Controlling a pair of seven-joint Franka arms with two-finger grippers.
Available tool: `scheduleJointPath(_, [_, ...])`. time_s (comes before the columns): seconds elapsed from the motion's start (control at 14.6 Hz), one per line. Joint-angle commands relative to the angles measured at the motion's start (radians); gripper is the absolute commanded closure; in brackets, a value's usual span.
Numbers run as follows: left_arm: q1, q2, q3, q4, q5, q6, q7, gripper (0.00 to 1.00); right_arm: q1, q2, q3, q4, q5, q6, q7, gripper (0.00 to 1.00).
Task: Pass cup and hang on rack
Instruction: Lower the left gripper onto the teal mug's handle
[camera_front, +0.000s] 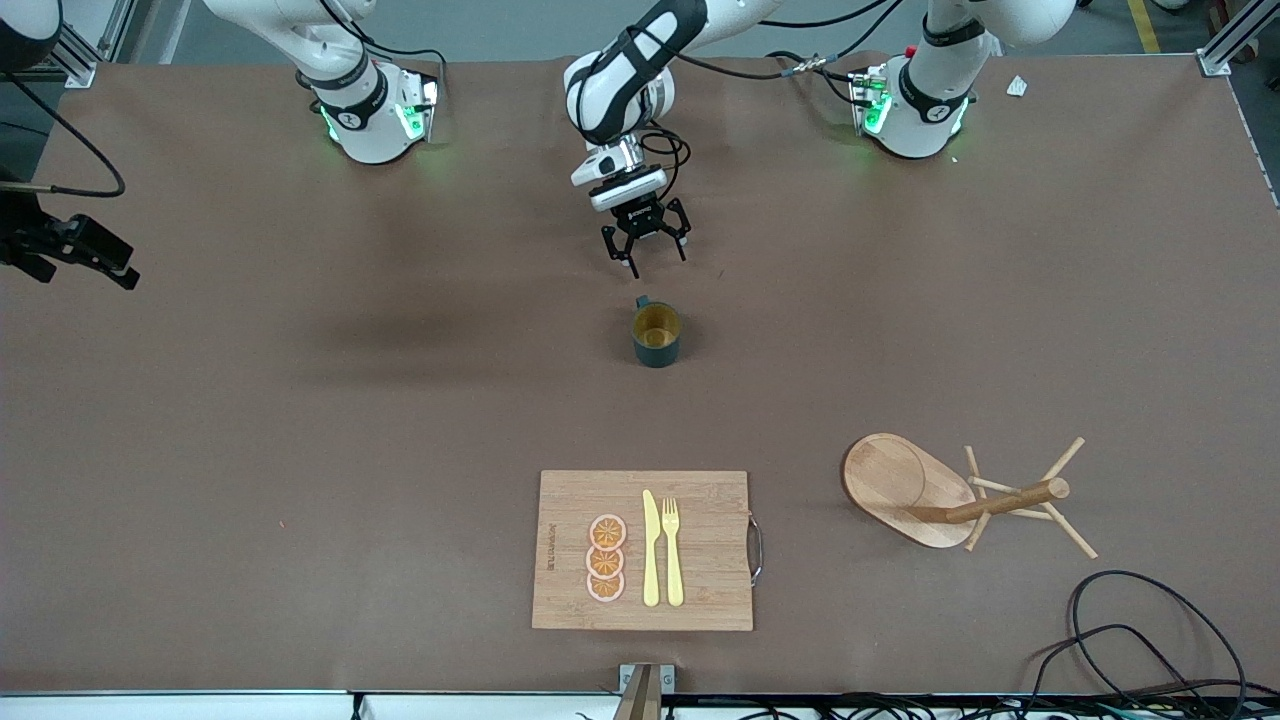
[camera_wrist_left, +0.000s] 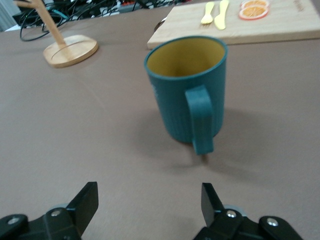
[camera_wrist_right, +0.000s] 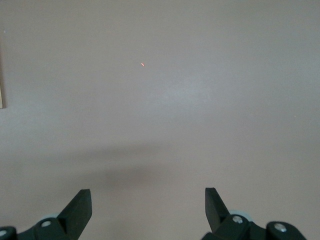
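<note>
Nearest us lies the cutting board (camera_front: 642, 550); farther up the surface (camera_front: 300, 420) stands the cup (camera_front: 656, 334), upright, handle toward our left hand (camera_front: 645, 243), which hangs apart just short of it. We should reach forward at a slant to the handle. Our right hand (camera_front: 85, 260) moves, apart. The rack (camera_front: 905, 488) stands out beside the cutting board.
</note>
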Motion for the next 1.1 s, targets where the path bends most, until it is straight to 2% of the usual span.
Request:
scheduleJointPath(0.0, [0.011,-0.011,-0.004,-0.007,0.070,0.005,-0.034,0.06,-0.029,0.028,0.010,0.032,0.014,-0.012,-0.017,0.00])
scheduleJointPath(0.41, [0.039,-0.009,0.008,-0.007,0.124,0.011,-0.038,0.05,-0.009,0.047,0.016,0.077,0.016,-0.012,-0.016,0.00])
scheduleJointPath(0.62, [0.063,-0.009,0.008,-0.002,0.168,0.011,-0.040,0.08,0.015,0.095,0.018,0.150,0.014,-0.016,-0.010,0.00])
scheduleJointPath(0.82, [0.086,0.011,0.008,-0.001,0.209,0.014,-0.041,0.09,0.014,0.143,0.018,0.227,0.013,-0.078,-0.008,0.00])
scheduleJointPath(1.03, [0.100,0.044,0.008,0.001,0.291,0.034,-0.075,0.14,0.015,0.143,0.018,0.214,0.011,-0.108,-0.007,0.00])
